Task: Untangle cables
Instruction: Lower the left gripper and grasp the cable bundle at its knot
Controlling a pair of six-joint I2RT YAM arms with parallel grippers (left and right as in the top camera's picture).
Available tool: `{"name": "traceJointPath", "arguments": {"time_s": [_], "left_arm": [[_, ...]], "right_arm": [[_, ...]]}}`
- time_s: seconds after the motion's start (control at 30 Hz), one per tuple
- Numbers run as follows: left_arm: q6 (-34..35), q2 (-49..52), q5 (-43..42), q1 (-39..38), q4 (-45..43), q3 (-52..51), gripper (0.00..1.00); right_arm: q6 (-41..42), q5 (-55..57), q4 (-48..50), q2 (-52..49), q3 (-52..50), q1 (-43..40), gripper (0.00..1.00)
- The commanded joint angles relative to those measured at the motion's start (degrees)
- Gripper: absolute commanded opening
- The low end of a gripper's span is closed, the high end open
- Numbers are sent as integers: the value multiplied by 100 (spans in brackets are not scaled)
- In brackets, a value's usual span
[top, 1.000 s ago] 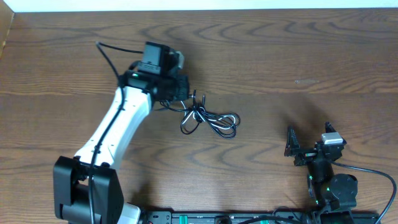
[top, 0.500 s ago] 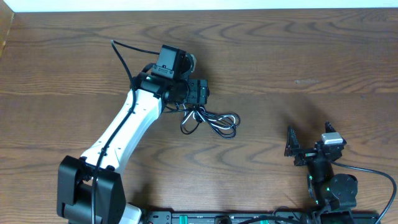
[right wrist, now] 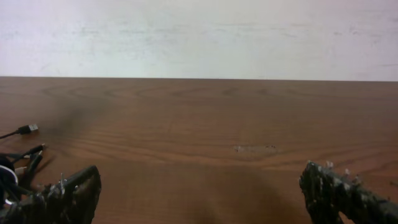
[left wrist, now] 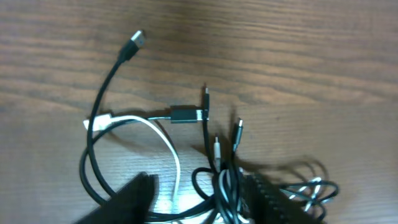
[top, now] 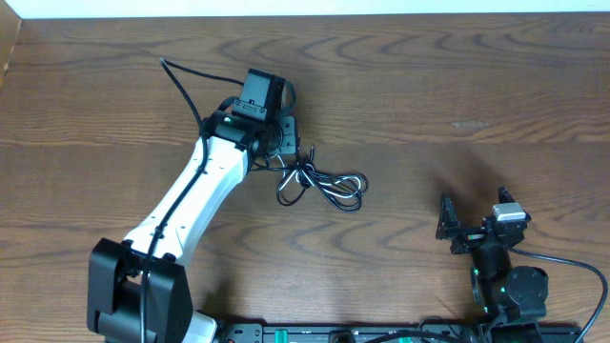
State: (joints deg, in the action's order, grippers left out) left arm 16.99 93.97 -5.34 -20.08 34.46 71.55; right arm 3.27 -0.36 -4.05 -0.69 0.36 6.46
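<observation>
Wooden table underneath. Left fingers partly apart, clamping nothing, straddling tangled black cable and white cable, looped just ahead. Right fingers spread wide, empty, well apart from both.

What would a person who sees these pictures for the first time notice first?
The tangle of cables near the middle of the table, a black cable and a white cable looped together. The left hand hangs directly over it, fingers apart around the loops. The right hand stands wide open, far off at the near right edge.
</observation>
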Motion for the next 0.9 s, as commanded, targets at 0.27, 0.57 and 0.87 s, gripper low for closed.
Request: {"name": "traceJointPath", "arguments": {"time_s": [0.27,0.57,0.87], "left_arm": [[225,35,260,-157,15,-107,32],[219,35,352,-380,181,-136,41],[223,35,350,-380,275,-612,47]], "right_arm": [[7,22,-26,20,-4,39,99],[7,22,-26,20,-4,39,99],[7,22,-26,20,-4,39,99]]}}
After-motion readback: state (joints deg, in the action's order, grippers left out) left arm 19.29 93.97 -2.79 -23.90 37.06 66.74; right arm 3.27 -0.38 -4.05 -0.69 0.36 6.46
